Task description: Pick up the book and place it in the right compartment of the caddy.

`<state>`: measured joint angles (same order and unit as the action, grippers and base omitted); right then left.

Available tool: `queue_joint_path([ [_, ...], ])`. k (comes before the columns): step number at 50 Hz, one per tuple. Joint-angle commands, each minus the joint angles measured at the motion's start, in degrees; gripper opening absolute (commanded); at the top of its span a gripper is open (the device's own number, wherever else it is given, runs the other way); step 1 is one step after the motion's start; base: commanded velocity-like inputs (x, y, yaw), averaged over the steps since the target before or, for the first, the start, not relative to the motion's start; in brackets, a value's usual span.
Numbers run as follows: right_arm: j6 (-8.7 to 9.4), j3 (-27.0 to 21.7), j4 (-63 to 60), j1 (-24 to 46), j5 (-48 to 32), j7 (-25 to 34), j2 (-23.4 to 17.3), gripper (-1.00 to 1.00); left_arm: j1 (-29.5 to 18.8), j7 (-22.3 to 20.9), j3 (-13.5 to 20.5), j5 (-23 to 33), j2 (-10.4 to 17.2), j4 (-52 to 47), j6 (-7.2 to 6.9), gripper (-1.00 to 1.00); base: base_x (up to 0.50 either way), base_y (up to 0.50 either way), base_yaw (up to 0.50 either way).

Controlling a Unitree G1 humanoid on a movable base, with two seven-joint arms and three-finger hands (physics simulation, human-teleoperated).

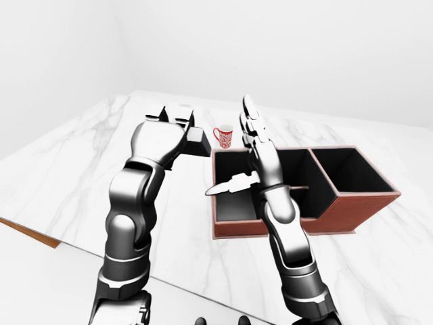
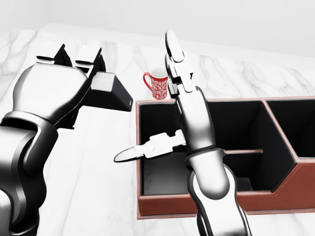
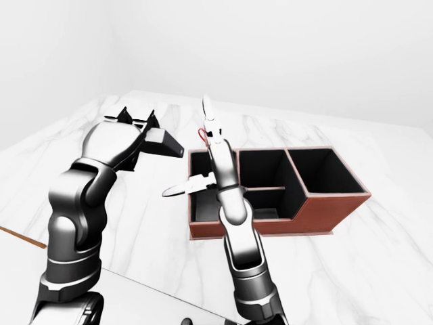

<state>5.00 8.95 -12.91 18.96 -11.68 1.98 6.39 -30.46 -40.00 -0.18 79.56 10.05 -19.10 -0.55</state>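
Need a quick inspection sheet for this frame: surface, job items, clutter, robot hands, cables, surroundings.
Surface: white marble counter; a brown edge shows at the left-eye view's lower left.
Job's things: dark book held up off the counter, left of the caddy. Red-brown caddy with black interior on the counter; its right compartment looks unfilled.
Clutter: red patterned mug standing upright beyond the caddy.
Robot hands: left robot hand closed round the book. Right robot hand raised over the caddy's left end, fingers spread, holding nothing.
Cables: nothing seen.
Surroundings: plain white walls; nothing else seen.
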Motion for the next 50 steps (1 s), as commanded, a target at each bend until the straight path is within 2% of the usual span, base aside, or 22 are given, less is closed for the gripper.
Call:
queue_joint_path([
  [1, 0.00, 0.1, 0.5, 4.5, -0.2, -0.4, 1.2, 1.00, 0.1, 0.0, 0.5, 0.2, -1.3, -3.2, 0.50, -1.00, 0.00, 0.00, 0.00],
  [11, 0.00, 0.3, 2.4, 6.4, -0.2, -0.8, 2.2, 1.00, -1.0, 0.0, 0.5, 0.3, -1.7, -5.2, 0.11, -1.00, 0.00, 0.00, 0.00],
  [20, 0.00, 0.9, 3.6, 6.3, -0.4, -1.0, 2.7, 1.00, 0.0, 0.0, -0.1, 0.7, -2.8, -4.9, -0.23, -1.00, 0.00, 0.00, 0.00],
  [50, 0.00, 1.2, 10.1, 5.2, -1.4, -1.2, 3.1, 1.00, -0.8, 0.0, -0.2, 1.3, -2.8, -3.3, -1.31, -1.00, 0.00, 0.00, 0.00],
])
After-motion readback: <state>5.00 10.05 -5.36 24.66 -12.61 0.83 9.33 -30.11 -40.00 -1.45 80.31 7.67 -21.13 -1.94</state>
